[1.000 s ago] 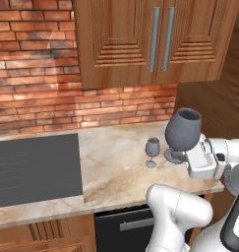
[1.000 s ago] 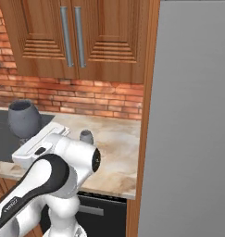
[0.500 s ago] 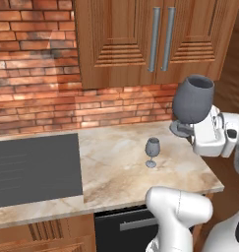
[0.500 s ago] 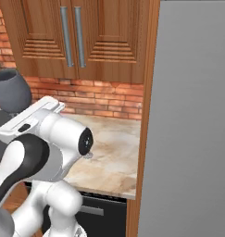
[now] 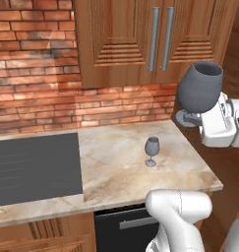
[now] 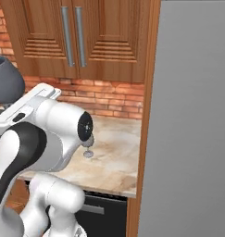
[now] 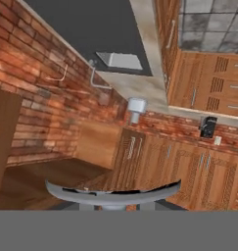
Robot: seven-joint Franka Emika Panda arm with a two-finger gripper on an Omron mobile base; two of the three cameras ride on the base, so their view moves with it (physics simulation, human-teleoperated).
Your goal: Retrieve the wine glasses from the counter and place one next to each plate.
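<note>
- The dark sink with its drainboard sits at the left end of the counter [image 5: 116, 172].
- One wine glass [image 5: 151, 151] stands upright on the stone, right of the sink's drainboard.
- Farther right, the gripper [image 5: 197, 119] clamps the stem of the second glass [image 5: 199, 88], holding it high above the counter's right edge, upright.

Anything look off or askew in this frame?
Nothing spilled or broken. One wine glass is held upright off the counter at the gripper, past the counter's right edge and in front of the upper cabinet. The second wine glass stands upright on the counter. I can't see how the jaws stand.
</note>
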